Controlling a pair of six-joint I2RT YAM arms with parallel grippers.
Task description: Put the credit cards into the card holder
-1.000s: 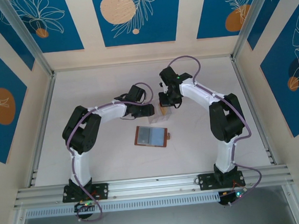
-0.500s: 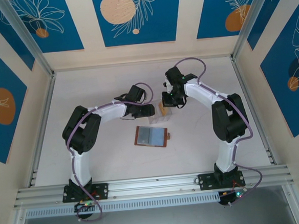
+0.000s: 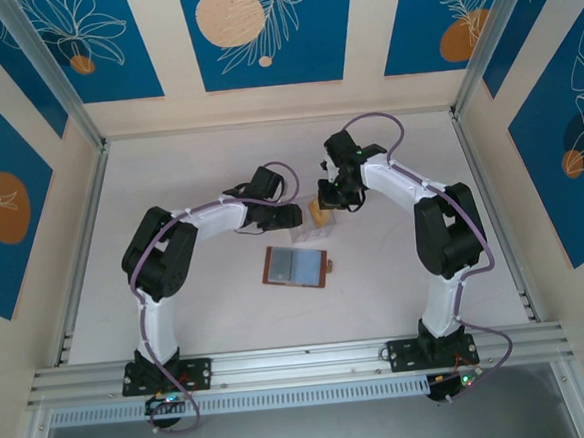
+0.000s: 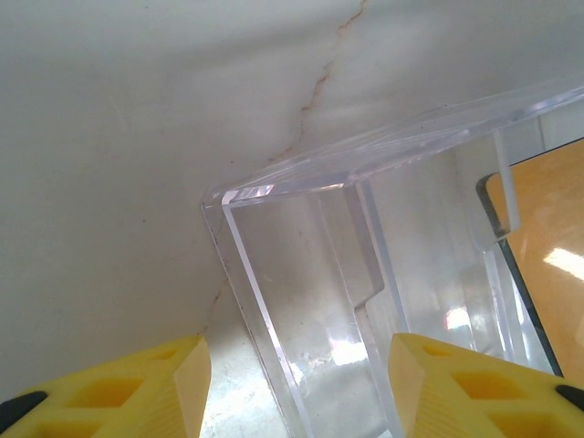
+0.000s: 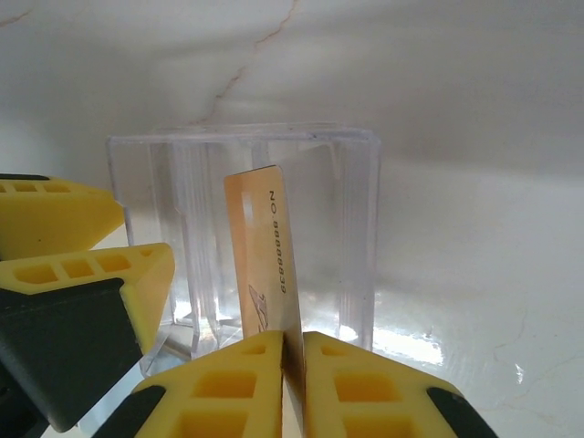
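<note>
Pinching one tan credit card (image 5: 265, 255) edge-up in my right gripper (image 5: 292, 365) at the clear box (image 5: 356, 228). My left gripper (image 4: 299, 383) stands spread astride that box's corner. The card holder (image 3: 295, 267) lies open nearer my bases.

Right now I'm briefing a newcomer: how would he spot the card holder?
Find the middle of the white table. Just below the clear box in the top view lies the card holder, flat and open: brown rim, grey-blue inside, not see-through like the box.

Both arms (image 3: 217, 216) have white links, black joints, trailing purple cables (image 3: 370, 115); the fingers (image 5: 246, 388) are yellow with rectangular cut-outs.
</note>
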